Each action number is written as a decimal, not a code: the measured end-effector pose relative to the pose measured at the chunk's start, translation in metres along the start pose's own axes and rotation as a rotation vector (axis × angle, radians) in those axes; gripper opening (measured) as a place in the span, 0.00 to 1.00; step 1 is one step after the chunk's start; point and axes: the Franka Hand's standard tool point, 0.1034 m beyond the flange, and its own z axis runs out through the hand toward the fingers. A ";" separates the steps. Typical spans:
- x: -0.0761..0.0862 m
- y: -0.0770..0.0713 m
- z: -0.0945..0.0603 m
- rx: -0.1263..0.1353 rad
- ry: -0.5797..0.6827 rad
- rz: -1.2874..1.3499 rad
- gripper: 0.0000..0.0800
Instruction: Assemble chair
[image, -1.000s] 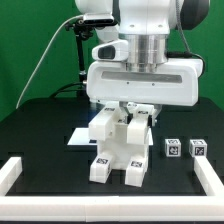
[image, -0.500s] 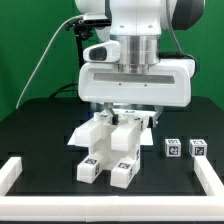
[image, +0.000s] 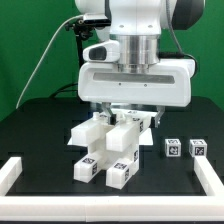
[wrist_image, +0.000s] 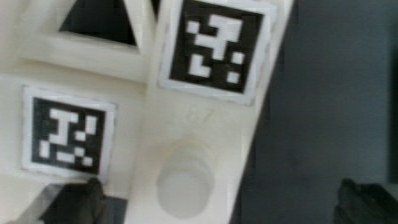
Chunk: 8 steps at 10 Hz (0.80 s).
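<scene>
Exterior view first. Your chair (image: 108, 150) sits just below the middle of the frame on the black tabletop (image: 40, 130). It's a cluster of blocky white parts, and two tagged ends point toward the lower edge of the frame. The arm's broad white wrist fills the upper middle, straight above it. The claw (image: 122, 112) hangs right at the chair's topmost parts, but from this angle you cannot tell whether it touches them. Look right of the chair: two tagged cubes (image: 172, 148) sit side by side, well apart from the cluster and near the frame's right edge. White border rails (image: 14, 172) close off the lower corners.

Now the wrist view. White chair bars fill most of the picture, and they carry two black-and-white tags (wrist_image: 222, 50). The claw (wrist_image: 222, 203) is released. Its dark fingertips (wrist_image: 75, 203) stand wide apart on either side of one bar. One fingertip sits at the bar's edge, and a plain dark gap separates the other from the plastic. The bar lies between the fingers, and they are not clamped on it.
</scene>
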 end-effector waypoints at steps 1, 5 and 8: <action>0.000 -0.002 -0.001 0.000 0.002 -0.005 0.81; -0.001 -0.004 -0.001 0.000 0.001 0.000 0.81; -0.001 -0.004 0.000 0.000 0.001 0.000 0.81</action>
